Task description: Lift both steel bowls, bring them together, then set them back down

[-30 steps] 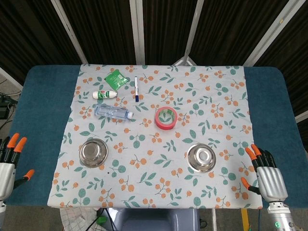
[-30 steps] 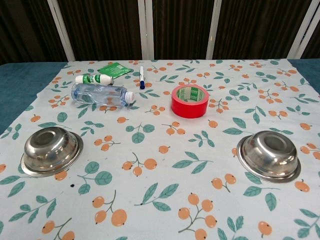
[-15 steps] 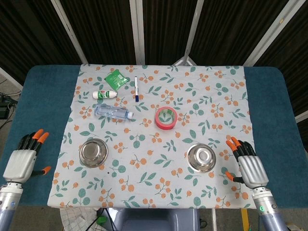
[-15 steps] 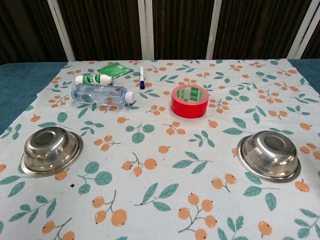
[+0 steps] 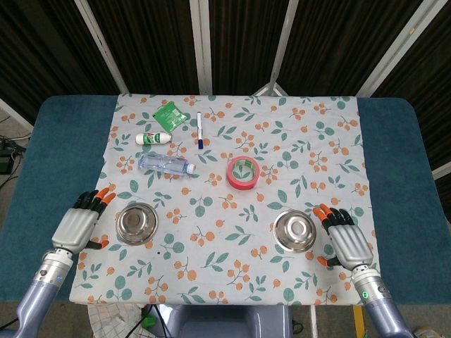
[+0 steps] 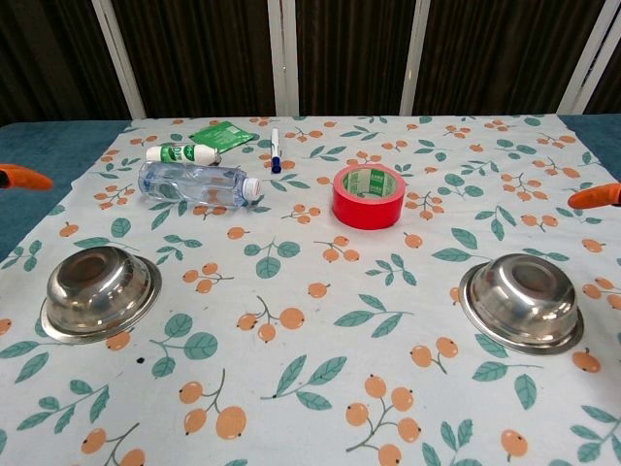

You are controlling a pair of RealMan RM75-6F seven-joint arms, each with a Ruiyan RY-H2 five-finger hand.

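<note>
Two steel bowls sit upside down on a flowered cloth (image 5: 296, 141) covering a blue table (image 5: 56, 162), both near the front edge and well apart from each other. The left bowl (image 5: 137, 223) lies just to the right of the left hand (image 5: 79, 225), with a small gap between them. The right bowl (image 5: 294, 230) lies just to the left of the right hand (image 5: 343, 239), also not touching. Both hands hover palm down with fingers stretched out and slightly spread, holding nothing. In the chest view only an orange fingertip shows at each side edge.

Farther back lie a roll of red tape (image 5: 243, 172) near the middle, and to the left a clear water bottle (image 5: 165, 165) on its side, a small white bottle (image 5: 153, 139), a green packet (image 5: 170, 115) and a pen (image 5: 199, 129).
</note>
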